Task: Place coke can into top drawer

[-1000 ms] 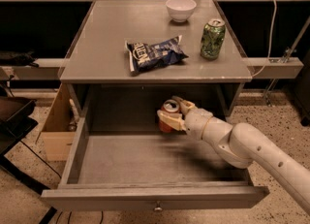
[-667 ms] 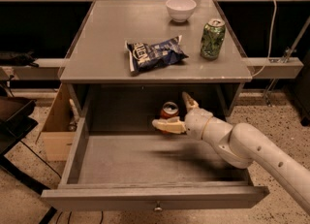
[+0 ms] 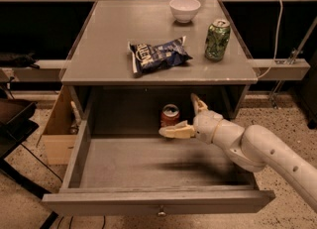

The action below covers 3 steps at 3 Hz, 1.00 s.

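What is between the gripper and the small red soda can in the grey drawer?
Nothing. The camera view shows the open gripper inside the grey top drawer, fingers spread beside the upright red coke can, no object between them.

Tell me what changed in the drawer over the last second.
The tool, inside the top drawer, was mostly open at the coke can a second ago; it has since opened fully. The can now stands upright at the back of the drawer. The chip bag, green can and bowl stayed put; the drawer stayed open.
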{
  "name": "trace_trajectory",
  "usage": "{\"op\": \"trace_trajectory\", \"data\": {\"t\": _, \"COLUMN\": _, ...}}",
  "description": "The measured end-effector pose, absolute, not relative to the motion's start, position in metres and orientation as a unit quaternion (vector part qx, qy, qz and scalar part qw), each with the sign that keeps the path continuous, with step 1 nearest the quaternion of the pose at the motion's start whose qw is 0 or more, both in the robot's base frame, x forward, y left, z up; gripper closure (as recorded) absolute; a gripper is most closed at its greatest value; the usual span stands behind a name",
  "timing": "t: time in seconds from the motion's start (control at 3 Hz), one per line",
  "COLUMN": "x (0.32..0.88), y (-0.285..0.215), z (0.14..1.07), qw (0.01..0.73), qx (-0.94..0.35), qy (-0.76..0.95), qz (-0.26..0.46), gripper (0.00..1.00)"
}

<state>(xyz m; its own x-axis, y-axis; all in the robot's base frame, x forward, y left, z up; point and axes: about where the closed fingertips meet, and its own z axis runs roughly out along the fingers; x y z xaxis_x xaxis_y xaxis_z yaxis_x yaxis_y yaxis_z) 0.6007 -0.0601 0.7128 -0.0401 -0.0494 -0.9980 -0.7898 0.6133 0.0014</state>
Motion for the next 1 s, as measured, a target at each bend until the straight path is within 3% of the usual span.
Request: {"op": "trace_trajectory", "data": {"t": 1.0, "x": 0.467, "y": -0.163, "z": 0.811, "qw": 0.485, "qx": -0.372, "qy": 0.726, "qz": 0.315, "gripper": 0.0}}
